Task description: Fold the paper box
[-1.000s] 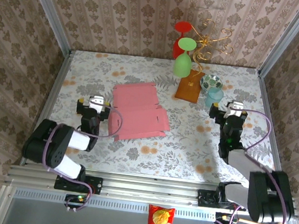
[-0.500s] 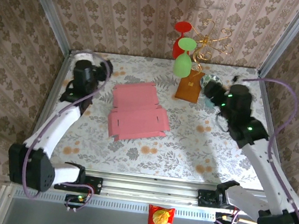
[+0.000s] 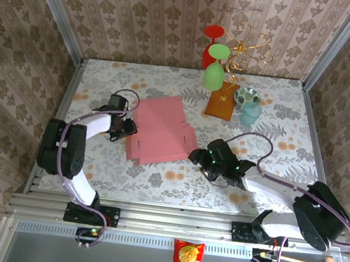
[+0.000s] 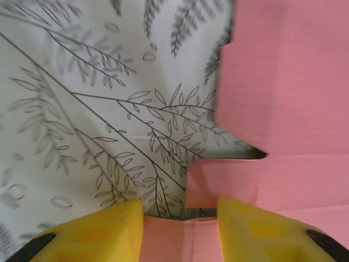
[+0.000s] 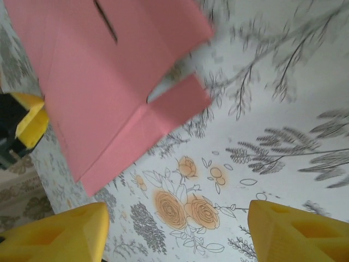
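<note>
Worktop (image 3: pixel 275 150): a grey-and-orange floral print is spread over it, and the paper box is carried left of its middle.
Left tool (image 3: pixel 127 127) (image 4: pixel 180 218): it is held low at the left edge of the paper box. In the left wrist view its yellow fingers are parted to a moderate gap. A small pink flap lies flat between them and is not pinched.
Paper box (image 3: pixel 161 129) (image 4: pixel 289 82) (image 5: pixel 103 71): the pink card is laid open and flat. Notched flaps and creases are seen along its edges, and a narrow slot is cut in one panel.
Right tool (image 3: pixel 195 154) (image 5: pixel 177 224): it is placed just beside the near right corner of the paper box, apart from the card. Its yellow fingers are spread wide, with printed worktop between them.
Booklet (image 3: pixel 221 105): this brown-orange rectangle is set near the far right corner of the paper box.
Green glass (image 3: pixel 214 69): it is seen upside down beyond the paper box, over the booklet's far end.
Red glass (image 3: pixel 211 46): it is partly hidden behind the green glass.
Bowl (image 3: pixel 247 96) and pale blue cup (image 3: pixel 250 113): they are placed to the right of the booklet, well apart from the paper box.
</note>
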